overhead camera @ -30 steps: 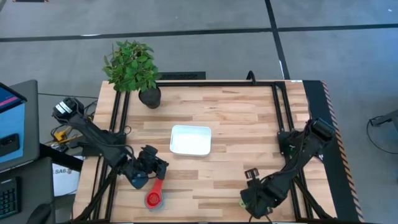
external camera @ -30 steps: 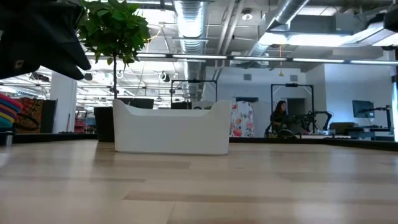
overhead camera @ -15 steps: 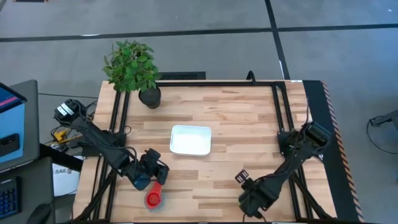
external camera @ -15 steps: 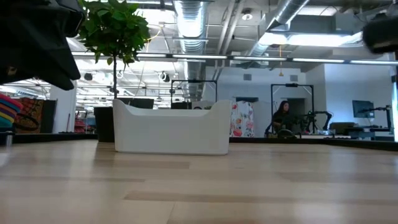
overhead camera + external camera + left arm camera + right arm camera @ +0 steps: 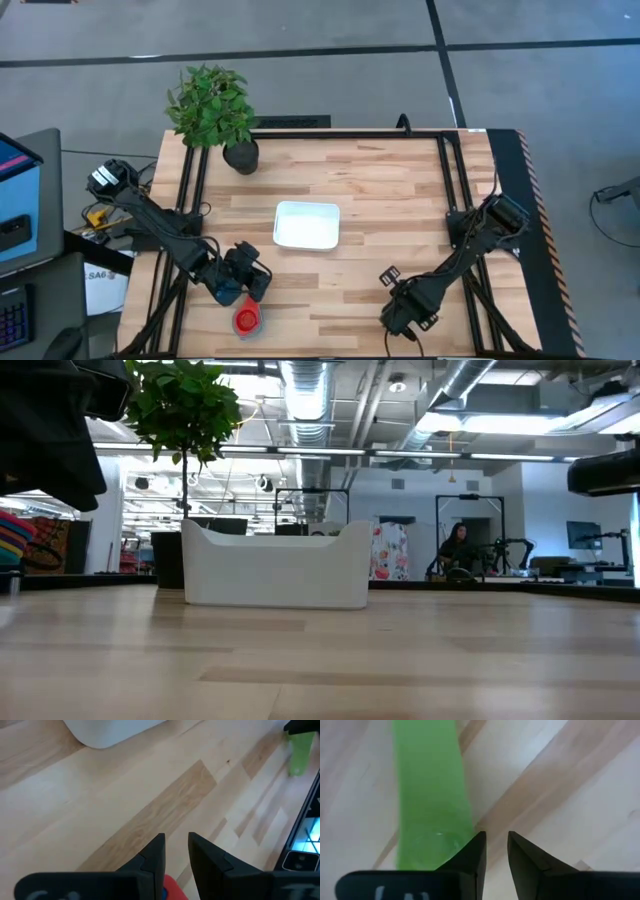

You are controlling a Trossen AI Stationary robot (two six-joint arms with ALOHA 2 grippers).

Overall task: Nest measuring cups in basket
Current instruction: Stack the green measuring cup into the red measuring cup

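The white basket (image 5: 307, 225) sits mid-table. At the near left, my left gripper (image 5: 256, 284) hangs slanted above the table, shut on a blue measuring cup (image 5: 228, 293). A red cup (image 5: 246, 319) lies on the wood just near of it, its handle under the gripper. At the near right, my right gripper (image 5: 495, 834) points straight down at the green cup (image 5: 430, 785). A narrow gap shows wood between its fingers, and the green handle runs beside and under one finger (image 5: 470, 852). My right gripper (image 5: 402, 316) hides that cup from above. My left gripper has the blue cup at its side, lifted clear of the table. The gripper's own body hides the place of contact. In the wrist view only a sliver of blue (image 5: 164, 893) and some red (image 5: 174, 887) show far back between the fingers. My right gripper: I cannot tell whether it touches the green cup.
A potted plant (image 5: 212, 105) in a black pot (image 5: 241, 156) stands at the far left corner. Black frame rails run along the table's left, right and far edges. Bare wood lies between the basket and both grippers.
My right gripper has come down and toward the table's left, rolling at the wrist, onto the green cup, which it now covers from above. My left gripper has moved slightly down and toward the near edge and turned at the wrist, and now covers the red cup's handle.
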